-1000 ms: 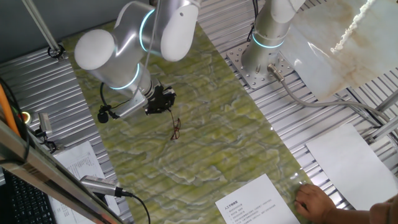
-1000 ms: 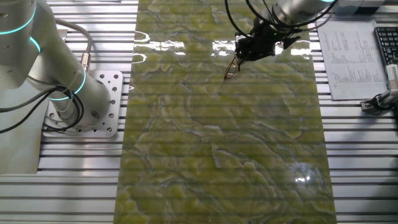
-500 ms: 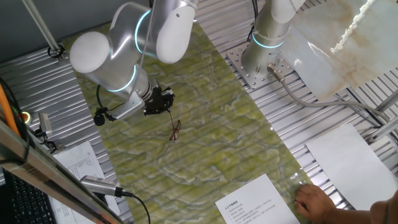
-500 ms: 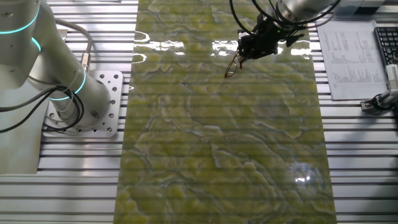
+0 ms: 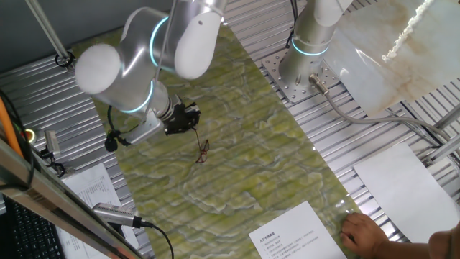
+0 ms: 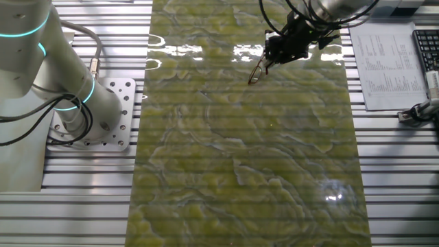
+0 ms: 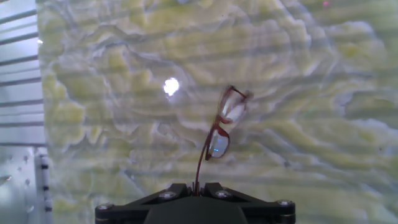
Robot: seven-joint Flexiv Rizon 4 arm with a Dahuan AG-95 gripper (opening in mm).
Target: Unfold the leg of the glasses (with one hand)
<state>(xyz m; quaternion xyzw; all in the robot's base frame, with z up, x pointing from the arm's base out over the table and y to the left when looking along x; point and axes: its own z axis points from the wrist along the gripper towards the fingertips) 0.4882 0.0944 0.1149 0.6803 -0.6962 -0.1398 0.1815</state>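
The glasses [image 7: 222, 123] are small, with a thin reddish-brown wire frame and clear lenses. In the hand view one leg runs straight down from the lenses into the narrow gap between the black fingers [image 7: 169, 194]. The hand [image 7: 195, 186] is shut on the tip of that leg. In one fixed view the glasses [image 5: 203, 150] rest on the green marbled mat [image 5: 237, 165], just right of and below the hand [image 5: 191, 120]. In the other fixed view the glasses [image 6: 255, 74] lie down-left of the hand [image 6: 274, 55]. The other leg is too small to make out.
A second arm's base [image 5: 307, 54] is bolted at the mat's far side. A person's bare hand [image 5: 361, 232] rests near a printed sheet [image 5: 295, 234] at the mat's near end. Another sheet [image 6: 381, 62] and a keyboard [image 6: 425, 48] lie beside the mat.
The arm and hand have shifted slightly away from the lenses while still pinching the leg. The lenses have stayed at nearly the same spot on the mat.
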